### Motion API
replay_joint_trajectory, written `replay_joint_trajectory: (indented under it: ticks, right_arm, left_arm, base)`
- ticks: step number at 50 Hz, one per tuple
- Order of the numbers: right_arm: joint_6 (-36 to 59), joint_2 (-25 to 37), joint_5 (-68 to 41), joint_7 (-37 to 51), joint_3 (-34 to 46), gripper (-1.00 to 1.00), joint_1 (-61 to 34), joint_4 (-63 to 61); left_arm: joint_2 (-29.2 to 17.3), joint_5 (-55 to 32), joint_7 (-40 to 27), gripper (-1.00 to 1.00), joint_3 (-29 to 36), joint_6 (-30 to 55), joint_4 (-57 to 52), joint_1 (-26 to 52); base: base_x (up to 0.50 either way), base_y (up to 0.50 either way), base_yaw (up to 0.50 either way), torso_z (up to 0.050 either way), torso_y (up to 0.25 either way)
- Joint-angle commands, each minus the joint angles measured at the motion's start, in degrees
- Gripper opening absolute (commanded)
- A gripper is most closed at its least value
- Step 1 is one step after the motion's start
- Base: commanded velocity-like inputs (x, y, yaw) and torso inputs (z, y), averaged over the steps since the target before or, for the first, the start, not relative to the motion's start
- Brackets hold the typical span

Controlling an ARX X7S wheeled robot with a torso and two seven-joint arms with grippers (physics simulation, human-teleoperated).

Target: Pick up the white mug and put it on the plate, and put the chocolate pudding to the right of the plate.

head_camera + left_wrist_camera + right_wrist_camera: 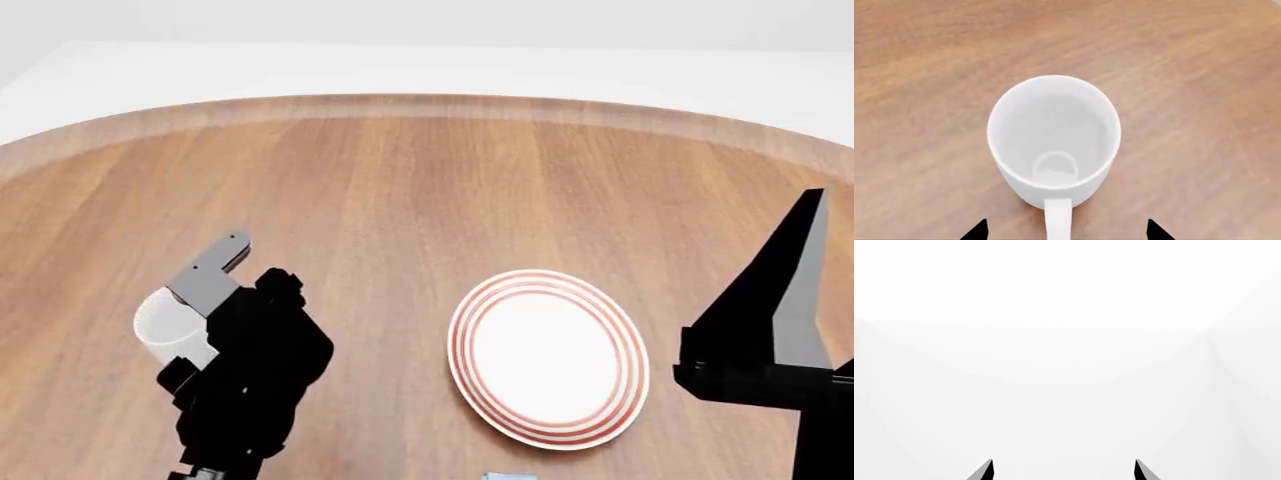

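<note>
White ceramic, item one: the white mug (1054, 137), upright on the wooden table (400, 180) at the left of the scene, mouth up, loop handle turned toward our left gripper (1066, 231). We hold that gripper over it with the jaws spread wide, one tip to either side of the handle, neither touching the mug. In the head view our left arm covers most of the mug; only a part of its wall shows.

Item two: the plate (549, 357), white with red rings, flat on the table right of the mug and well apart from it.

Item three: a small blue-grey edge at the near rim of the head view, possibly the chocolate pudding (509, 476); too little shows to tell.

Item four: our right gripper (1062, 471), raised at the right, jaws apart, holding nothing, facing blank white.
</note>
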State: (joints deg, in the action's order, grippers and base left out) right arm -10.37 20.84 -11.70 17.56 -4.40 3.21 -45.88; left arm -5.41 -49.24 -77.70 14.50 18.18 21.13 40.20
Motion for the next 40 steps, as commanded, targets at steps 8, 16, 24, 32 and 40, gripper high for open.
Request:
replay_joint_trajectory:
  ticks: [8, 16, 24, 32, 40]
  right_arm:
    - [-0.2, -0.7, 0.9, -0.9, -0.8, 1.0, 0.1, 0.1]
    - [-0.2, -0.5, 1.0, -0.7, -0.7, 1.0, 0.1, 0.2]
    - [-0.3, -0.4, 1.0, -0.6, -0.6, 1.0, 0.1, 0.3]
    - [-0.4, -0.3, 1.1, -0.5, -0.3, 1.0, 0.1, 0.5]
    - [-0.2, -0.2, 1.0, -0.3, -0.2, 1.0, 0.1, 0.3]
  left_arm:
    - [0.7, 0.5, 4.3, 1.0, -0.3, -2.2, 4.9, 0.4]
    - [0.7, 0.3, 6.0, 1.0, 0.1, -2.7, 7.7, 0.8]
    - [0.6, 0.3, 6.6, 1.0, 0.2, -3.5, 9.8, 1.0]
    - [0.5, 0.4, 7.5, 1.0, 0.1, -4.7, 12.6, 1.3]
    - [0.5, 0.3, 8.0, 1.0, 0.4, -5.2, 13.8, 1.3]
  base:
    - [0.0, 0.0, 0.0, 0.0, 0.0]
    - [0.0, 0.0, 0.0, 0.0, 0.0]
    - [0.0, 0.0, 0.0, 0.0, 0.0]
    - [0.0, 0.0, 0.0, 0.0, 0.0]
    - [0.0, 0.0, 0.0, 0.0, 0.0]
